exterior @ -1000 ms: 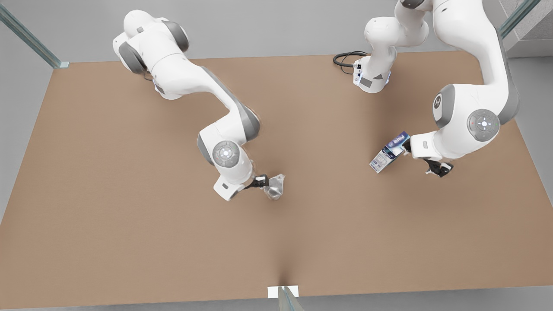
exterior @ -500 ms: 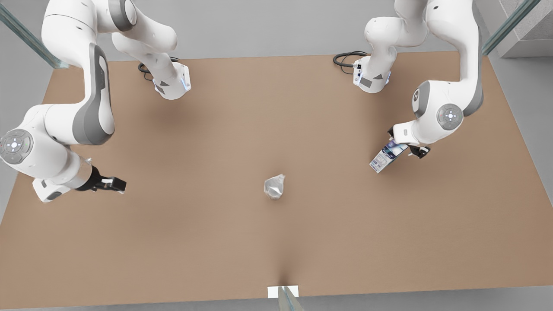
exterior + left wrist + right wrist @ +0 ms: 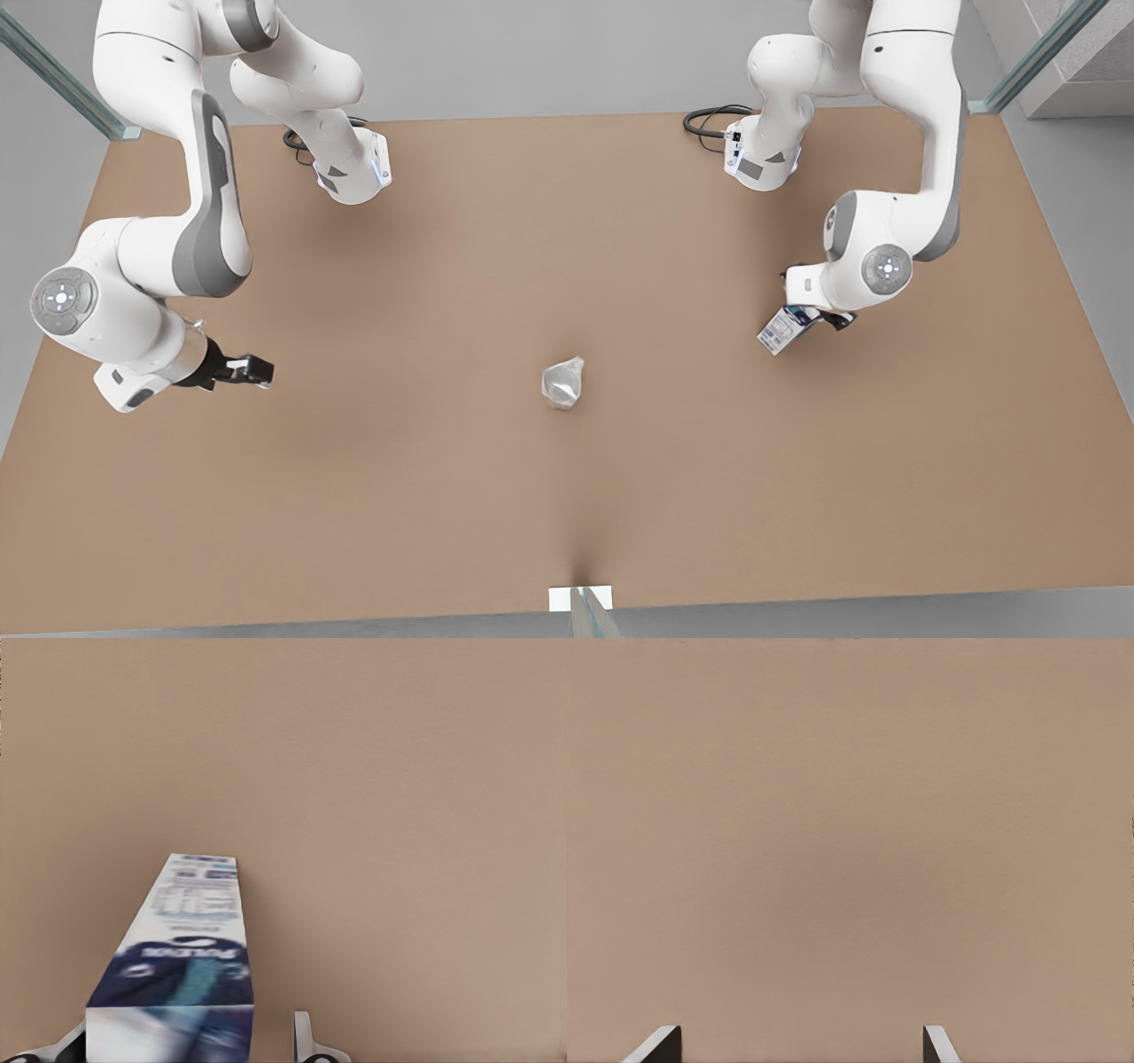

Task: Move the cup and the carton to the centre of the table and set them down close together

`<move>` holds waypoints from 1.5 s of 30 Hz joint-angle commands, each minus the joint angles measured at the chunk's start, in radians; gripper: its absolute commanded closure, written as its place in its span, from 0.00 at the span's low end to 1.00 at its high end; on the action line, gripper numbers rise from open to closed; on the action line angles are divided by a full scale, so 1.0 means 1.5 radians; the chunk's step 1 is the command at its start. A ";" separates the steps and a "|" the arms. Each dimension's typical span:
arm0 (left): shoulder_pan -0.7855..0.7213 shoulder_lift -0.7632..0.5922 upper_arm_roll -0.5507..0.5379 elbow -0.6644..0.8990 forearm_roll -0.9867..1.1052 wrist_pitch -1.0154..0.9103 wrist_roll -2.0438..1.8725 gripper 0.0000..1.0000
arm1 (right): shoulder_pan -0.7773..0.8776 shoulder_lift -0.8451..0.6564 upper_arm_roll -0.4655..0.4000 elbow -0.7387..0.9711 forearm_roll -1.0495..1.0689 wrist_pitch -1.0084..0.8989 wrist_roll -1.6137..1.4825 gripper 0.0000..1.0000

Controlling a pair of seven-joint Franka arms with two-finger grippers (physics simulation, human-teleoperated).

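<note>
front: left gripper (image 3: pixel 819 312) over the carton's (image 3: pixel 781 329) near end; cup (image 3: pixel 563 383) stands alone mid-table (image 3: pixel 443 496) — right gripper (image 3: pixel 252 369) well apart | left wrist: carton (image 3: pixel 182 966) between spread fingers (image 3: pixel 302 1038) — one side gapped | right wrist: fingers (image 3: pixel 937 1045) spread over bare table (image 3: pixel 850 815)

The left gripper (image 3: pixel 819 312) is at the front view's right, low over the table, its arm folded down from a base at the far edge. Its fingers (image 3: pixel 303 1041) stand apart, the carton (image 3: pixel 182 966) between them, nearer one than the other. The right gripper (image 3: pixel 252 369) is at the front view's left, pointing toward the middle, fingers (image 3: pixel 935 1045) spread wide with nothing between them. That arm bends steeply at the elbow.
</note>
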 commanded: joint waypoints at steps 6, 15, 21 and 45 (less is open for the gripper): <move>-0.002 0.003 0.000 0.000 0.001 0.004 -0.004 0.33 | -0.011 0.011 -0.004 0.045 -0.002 -0.032 0.004 0.00; -0.012 -0.025 0.000 0.017 0.002 -0.002 -0.059 0.38 | -0.018 0.045 -0.005 0.071 -0.001 -0.062 0.000 0.00; -0.204 0.112 -0.069 0.346 -0.059 -0.230 -0.446 0.34 | -0.021 0.046 -0.004 0.071 0.001 -0.061 -0.001 0.00; -0.269 0.334 -0.146 0.682 -0.044 -0.317 -0.837 0.00 | -0.027 0.044 -0.005 0.071 0.002 -0.064 0.005 0.00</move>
